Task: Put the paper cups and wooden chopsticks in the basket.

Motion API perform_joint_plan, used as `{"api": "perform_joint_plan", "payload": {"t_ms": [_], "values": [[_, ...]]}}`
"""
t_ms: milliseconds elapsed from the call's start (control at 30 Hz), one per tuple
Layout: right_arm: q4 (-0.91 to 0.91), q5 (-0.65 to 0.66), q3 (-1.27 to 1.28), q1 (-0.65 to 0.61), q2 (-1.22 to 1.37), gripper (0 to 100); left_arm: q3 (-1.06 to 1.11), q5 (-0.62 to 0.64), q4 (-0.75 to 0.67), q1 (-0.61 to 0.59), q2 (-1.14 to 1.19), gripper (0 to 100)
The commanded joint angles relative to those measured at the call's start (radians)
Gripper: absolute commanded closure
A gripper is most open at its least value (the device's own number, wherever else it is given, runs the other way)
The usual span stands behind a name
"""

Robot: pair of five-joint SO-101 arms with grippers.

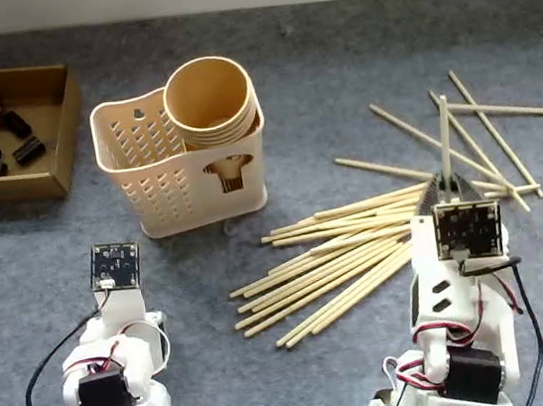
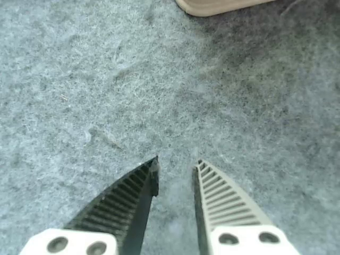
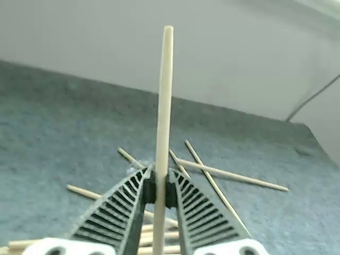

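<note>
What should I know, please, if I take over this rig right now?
Left gripper: open, holding nothing, low over the grey mat.
Right gripper: shut on one wooden chopstick, held upright by the pile.
Done: the stacked paper cups stand in the basket.
To do: the held chopstick, the chopstick pile on the mat beside the basket, and the scattered chopsticks beyond it.

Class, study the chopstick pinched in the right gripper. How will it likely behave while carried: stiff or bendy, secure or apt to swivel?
Probably stiff: the chopstick runs straight out beyond the right gripper, with no sag. It may swivel, being pinched at one narrow spot with much of its length beyond. Likely light: it is slim wood.
</note>
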Motion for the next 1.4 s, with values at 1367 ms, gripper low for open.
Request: {"api": "perform_joint_plan", "payload": {"t_ms": [1367], "values": [[-0.966,-0.446,-0.682,-0.720,0.943,98.9,0.019,-0.003,0.003,-0.001,-0.005,89]]}}
